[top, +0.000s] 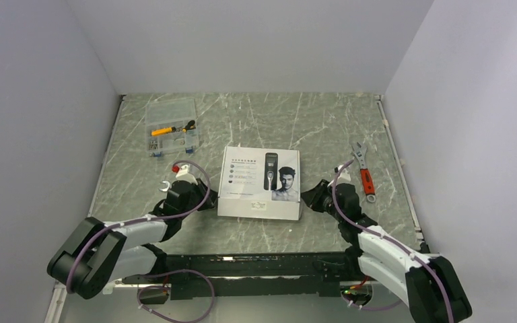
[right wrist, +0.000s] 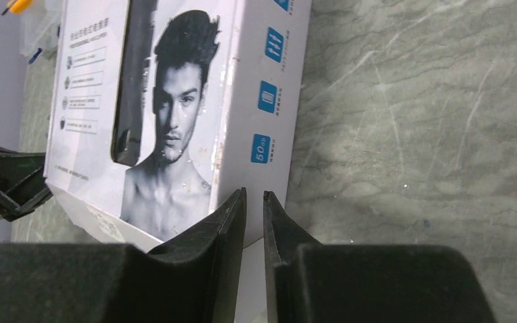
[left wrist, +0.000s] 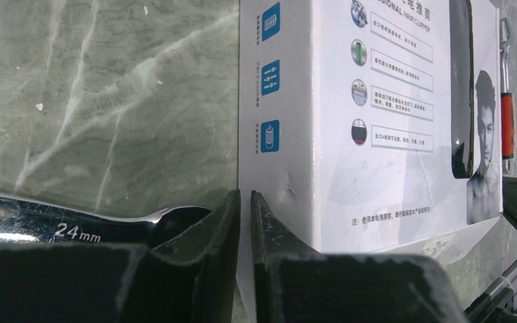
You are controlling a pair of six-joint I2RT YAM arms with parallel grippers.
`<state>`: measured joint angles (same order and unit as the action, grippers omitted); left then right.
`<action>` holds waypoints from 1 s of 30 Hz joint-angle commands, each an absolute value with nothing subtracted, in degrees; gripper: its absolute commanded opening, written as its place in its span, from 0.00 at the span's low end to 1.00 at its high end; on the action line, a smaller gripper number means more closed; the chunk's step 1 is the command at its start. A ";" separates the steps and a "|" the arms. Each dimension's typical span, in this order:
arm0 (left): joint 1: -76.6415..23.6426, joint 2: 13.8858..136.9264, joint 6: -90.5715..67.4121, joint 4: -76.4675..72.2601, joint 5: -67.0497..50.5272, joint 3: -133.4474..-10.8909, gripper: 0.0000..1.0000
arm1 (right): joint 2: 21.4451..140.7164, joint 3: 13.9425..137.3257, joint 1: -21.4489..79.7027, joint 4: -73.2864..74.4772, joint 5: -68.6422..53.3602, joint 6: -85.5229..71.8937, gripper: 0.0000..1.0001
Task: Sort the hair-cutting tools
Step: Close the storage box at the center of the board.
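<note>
As left gripper [left wrist: 245,196] and right gripper [right wrist: 254,195] reach corners just ahead, nearly shut, the clipper box [top: 259,183] appears light, crushable cardboard.

**White clipper box [top: 259,183], closed**
It lay flat between left claw [left wrist: 246,202] and right claw [right wrist: 254,198] (printed face up), side edges at their tips.

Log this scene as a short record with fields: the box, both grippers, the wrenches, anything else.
box: white cardboard hair-clipper box, table centre
left gripper: shut on box's near left corner
right gripper: part open at its near right corner
wrenches: red-handled adjustable wrench right of box; silver open-end wrench beside left gripper
other: clear plastic organiser, far left
</note>
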<state>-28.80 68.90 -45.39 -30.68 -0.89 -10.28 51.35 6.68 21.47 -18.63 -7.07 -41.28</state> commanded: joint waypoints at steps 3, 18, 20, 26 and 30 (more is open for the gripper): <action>-30.39 60.32 -44.59 -34.06 -7.39 -10.22 0.15 | 41.11 9.65 24.32 -15.67 -12.96 -41.92 0.19; -34.28 42.99 -45.80 -12.93 9.64 -13.22 0.18 | 33.24 14.40 24.02 -0.56 2.06 -42.88 0.20; -33.66 42.49 -47.09 -10.77 13.19 -12.64 0.17 | 34.27 13.57 21.85 0.85 3.19 -43.95 0.19; -29.27 52.40 -48.33 -13.73 8.71 -14.67 0.04 | 42.30 11.53 17.56 -4.37 0.27 -44.44 0.11; -28.68 61.74 -47.51 -18.04 3.52 -17.30 0.00 | 51.05 11.93 16.26 -9.40 -4.76 -41.49 0.00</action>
